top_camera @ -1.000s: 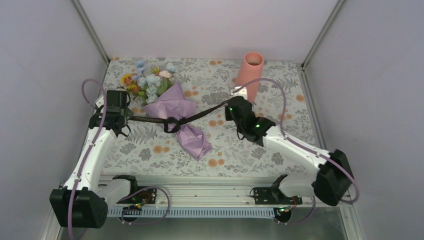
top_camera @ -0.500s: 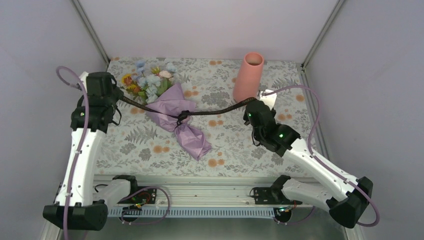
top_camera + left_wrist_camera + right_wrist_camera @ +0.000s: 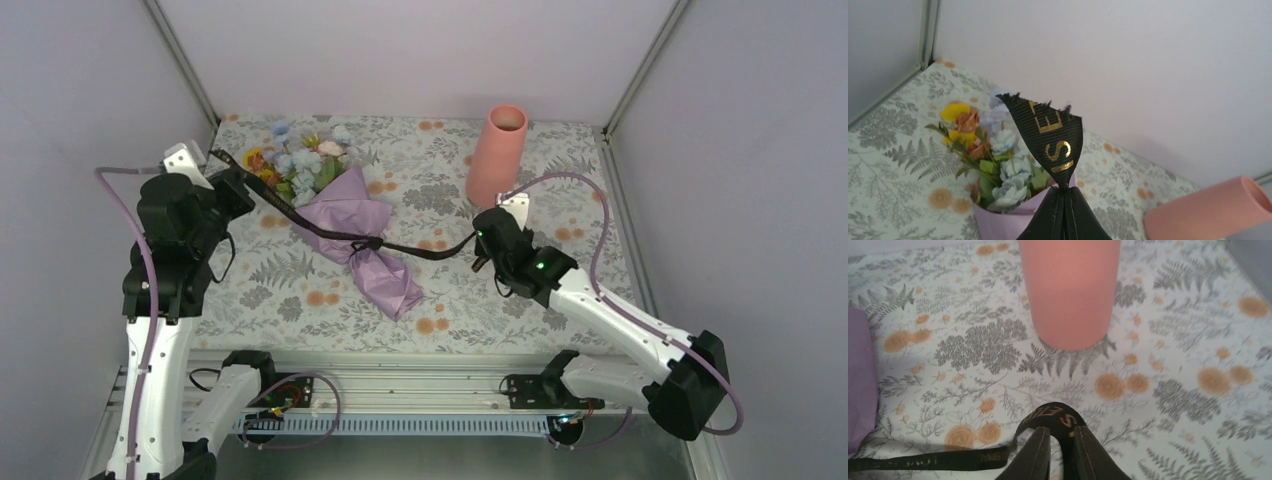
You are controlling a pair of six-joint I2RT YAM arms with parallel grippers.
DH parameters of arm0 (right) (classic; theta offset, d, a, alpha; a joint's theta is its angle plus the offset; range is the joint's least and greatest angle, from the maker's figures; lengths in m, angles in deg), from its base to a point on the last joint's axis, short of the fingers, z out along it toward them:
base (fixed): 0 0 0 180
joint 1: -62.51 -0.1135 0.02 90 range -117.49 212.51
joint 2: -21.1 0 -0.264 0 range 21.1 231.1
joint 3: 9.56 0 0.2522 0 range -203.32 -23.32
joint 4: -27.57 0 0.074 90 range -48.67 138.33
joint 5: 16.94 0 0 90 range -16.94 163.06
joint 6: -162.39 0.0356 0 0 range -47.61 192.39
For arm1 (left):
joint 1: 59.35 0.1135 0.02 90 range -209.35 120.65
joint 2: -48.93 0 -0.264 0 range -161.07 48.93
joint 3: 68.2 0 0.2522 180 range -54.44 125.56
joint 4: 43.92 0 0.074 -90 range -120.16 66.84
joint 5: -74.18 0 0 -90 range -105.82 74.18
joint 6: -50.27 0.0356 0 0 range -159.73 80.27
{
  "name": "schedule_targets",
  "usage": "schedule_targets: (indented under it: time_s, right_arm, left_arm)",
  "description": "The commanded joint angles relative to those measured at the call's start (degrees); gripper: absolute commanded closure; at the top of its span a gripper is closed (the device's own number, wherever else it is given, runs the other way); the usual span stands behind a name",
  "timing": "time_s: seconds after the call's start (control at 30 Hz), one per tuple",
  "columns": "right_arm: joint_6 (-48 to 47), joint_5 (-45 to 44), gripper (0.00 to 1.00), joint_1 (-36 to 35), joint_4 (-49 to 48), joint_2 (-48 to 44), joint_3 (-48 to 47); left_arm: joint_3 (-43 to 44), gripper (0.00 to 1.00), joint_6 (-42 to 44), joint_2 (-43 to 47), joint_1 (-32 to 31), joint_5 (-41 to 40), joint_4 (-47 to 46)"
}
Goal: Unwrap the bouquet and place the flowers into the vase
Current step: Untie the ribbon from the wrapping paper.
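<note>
Since the earlier frame, left arm has risen and drawn back toward the rear-left corner; right arm has moved a little toward the front. Ribbon (image 3: 420,247) between them now sags on the right side and hangs slack on the left.

Left gripper (image 3: 1064,192): jaws closed on one ribbon end, with the frayed tip standing up above them.

Right gripper (image 3: 1060,432): jaws almost together, a narrow gap showing, the other ribbon end curled between the tips and apparently loose there.

Bouquet lies on the worktop (image 3: 560,200), left of centre, heads toward the rear-left. Ribbon is knotted (image 3: 370,243) around its waist. Lilac wrap (image 3: 388,282) encloses the stems; flowers (image 3: 300,160) project from its upper end. All flowers seen are in the wrap.

Vase (image 3: 497,155) stands upright at rear right, mouth open to the top, well apart from the bouquet and just behind the right gripper.
</note>
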Motion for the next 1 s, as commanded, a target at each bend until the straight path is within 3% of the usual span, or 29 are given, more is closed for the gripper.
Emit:
schedule_targets:
  time_s: [0.0,0.2,0.4,0.53,0.67,0.73,0.83,0.97]
  right_arm:
    - [0.68,4.88,0.8,0.22,0.71,2.58,-0.6]
    - [-1.22,16.09,0.6,0.02,-4.73,4.39,-1.25]
    - [-2.36,31.78,0.57,-1.71,-18.76,10.8,-1.64]
    - [-2.62,36.69,0.58,-3.31,-25.0,18.8,-4.24]
    - [1.66,38.55,0.61,-4.96,-26.89,26.44,-8.67]
    - [4.72,39.76,0.61,-5.86,-29.14,29.47,-9.92]
    - [12.7,40.97,0.63,-6.44,-31.03,34.66,-11.76]
    - [21.08,44.21,0.63,-6.61,-36.7,38.17,-11.33]
  left_arm:
    - [-3.55,0.97,2.58,0.27,0.29,2.38,1.75]
    - [-9.52,0.98,-0.15,0.95,0.29,-3.65,4.08]
    - [-12.03,0.98,0.5,2.25,0.29,-2.57,3.94]
    - [-14.14,0.96,0.43,3.75,0.29,-3.27,3.83]
    - [-14.36,0.82,1.34,4.22,0.29,-3.25,4.38]
    - [-15.15,0.67,2.08,4.78,0.26,-0.96,3.38]
    - [-16.92,0.37,3.24,5.48,0.21,1.79,2.1]
    - [-18.45,0.22,4.92,5.75,0.28,3.35,1.21]
